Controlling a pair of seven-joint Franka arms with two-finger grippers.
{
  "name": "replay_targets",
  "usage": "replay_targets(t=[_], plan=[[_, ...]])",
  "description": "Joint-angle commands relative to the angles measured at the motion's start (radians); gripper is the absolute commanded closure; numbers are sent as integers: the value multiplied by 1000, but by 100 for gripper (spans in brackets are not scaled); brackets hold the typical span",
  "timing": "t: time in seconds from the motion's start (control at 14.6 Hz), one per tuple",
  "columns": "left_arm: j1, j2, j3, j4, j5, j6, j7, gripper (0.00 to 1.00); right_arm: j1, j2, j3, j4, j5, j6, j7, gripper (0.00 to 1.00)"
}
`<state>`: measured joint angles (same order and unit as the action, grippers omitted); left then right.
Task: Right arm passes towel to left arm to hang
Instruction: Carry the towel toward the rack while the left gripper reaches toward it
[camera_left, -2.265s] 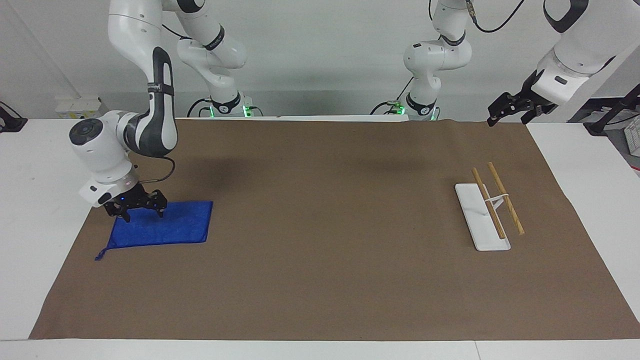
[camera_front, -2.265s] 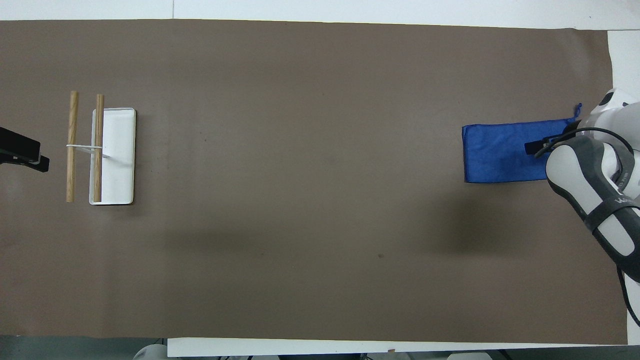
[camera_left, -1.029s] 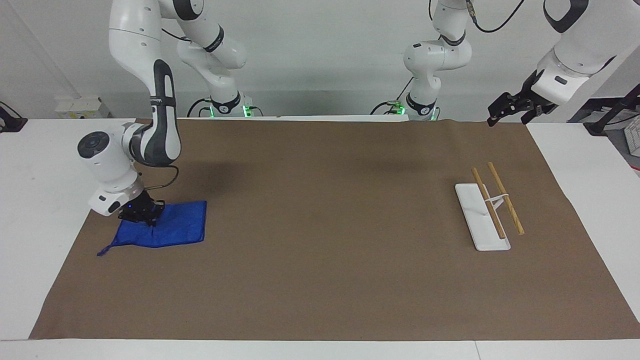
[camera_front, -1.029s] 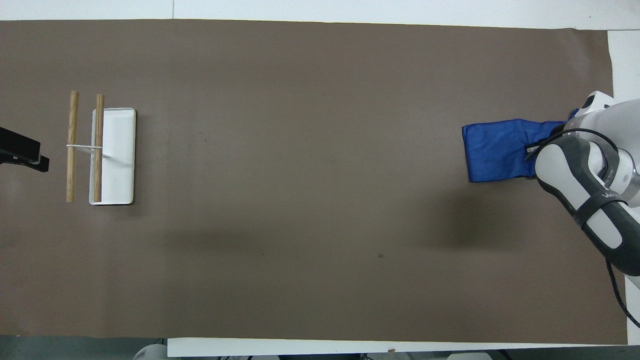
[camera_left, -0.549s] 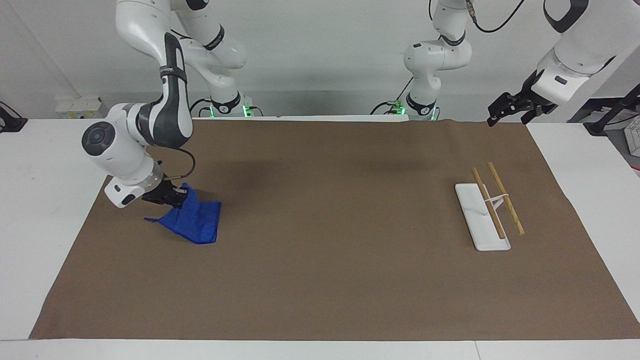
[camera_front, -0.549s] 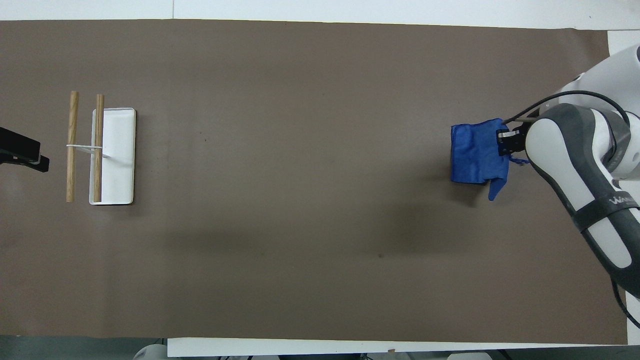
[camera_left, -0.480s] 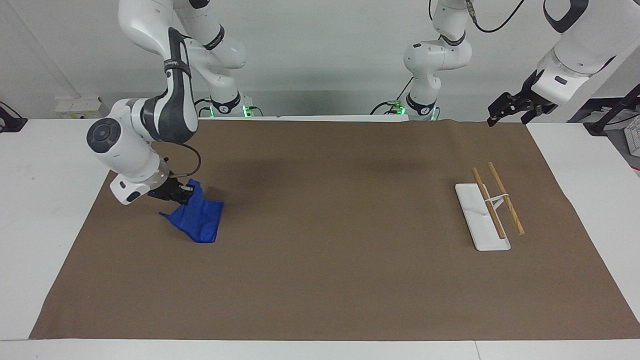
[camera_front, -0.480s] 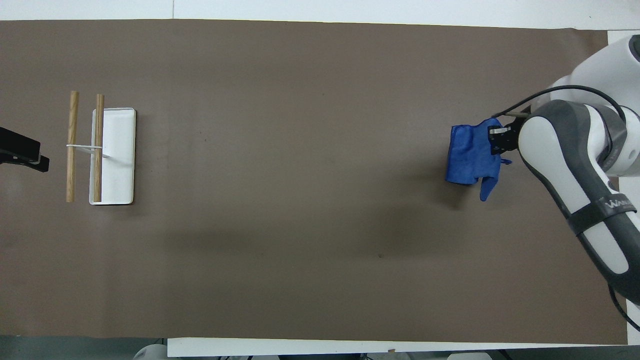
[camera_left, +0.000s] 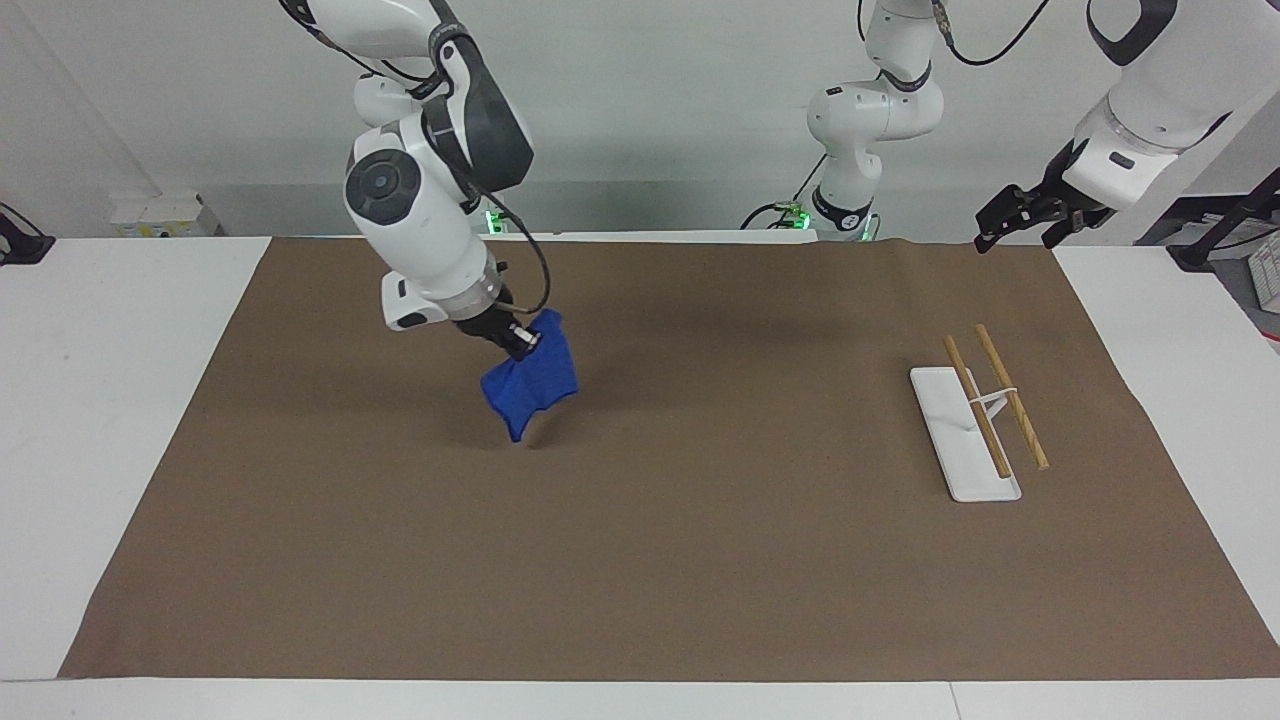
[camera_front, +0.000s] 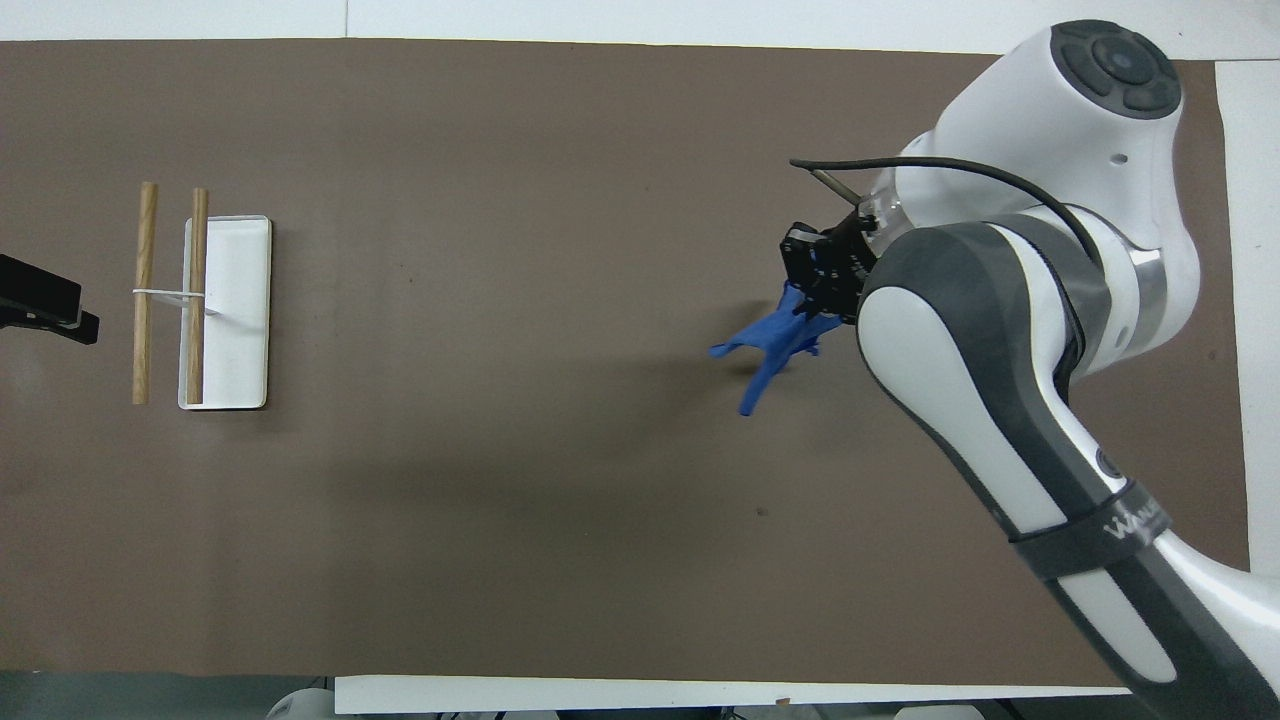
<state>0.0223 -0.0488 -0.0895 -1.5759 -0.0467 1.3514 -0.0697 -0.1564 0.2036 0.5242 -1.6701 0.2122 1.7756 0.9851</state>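
My right gripper (camera_left: 520, 342) is shut on the blue towel (camera_left: 532, 385) and holds it up in the air over the brown mat, toward the right arm's end of the table. The towel hangs bunched below the fingers; it also shows in the overhead view (camera_front: 770, 340), below the right gripper (camera_front: 812, 272). My left gripper (camera_left: 1005, 222) waits raised over the mat's edge at the left arm's end; it shows as a dark tip in the overhead view (camera_front: 55, 305). The rack with two wooden rods (camera_left: 990, 400) stands on a white base there (camera_front: 225, 300).
A brown mat (camera_left: 640, 560) covers most of the white table (camera_left: 90, 400). The rack's white base (camera_left: 962, 440) is the only other thing on it. Both arm bases stand at the robots' edge of the table.
My right gripper closed on the towel where it lay flat at the right arm's end, lifted it off the mat and carried it toward the middle of the table. The left arm has not moved.
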Motion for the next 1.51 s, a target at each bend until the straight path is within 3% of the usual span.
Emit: replay_targets(t=[0.0, 0.21, 0.34, 0.55, 0.75, 0.96, 1.44], plan=[[2, -29, -3, -45, 1, 5, -62, 0, -17, 30, 62, 44, 145, 62, 182, 100], [2, -80, -7, -177, -19, 185, -430, 0, -12, 37, 143, 44, 213, 197, 334, 100], [-4, -111, -7, -278, -115, 334, -720, 0, -9, 54, 198, 44, 231, 310, 436, 100], [-30, -114, -10, -326, -180, 413, -1008, 0, 14, 88, 276, 44, 233, 467, 573, 100], [-65, -105, -10, -377, -265, 581, -1349, 0, 43, 117, 341, 43, 231, 617, 679, 100], [-130, -74, -10, -385, -266, 655, -1429, 0, 61, 132, 376, 43, 231, 644, 719, 100], [-160, -62, -12, -388, -300, 554, -1493, 0, 67, 143, 431, 39, 231, 650, 738, 100]])
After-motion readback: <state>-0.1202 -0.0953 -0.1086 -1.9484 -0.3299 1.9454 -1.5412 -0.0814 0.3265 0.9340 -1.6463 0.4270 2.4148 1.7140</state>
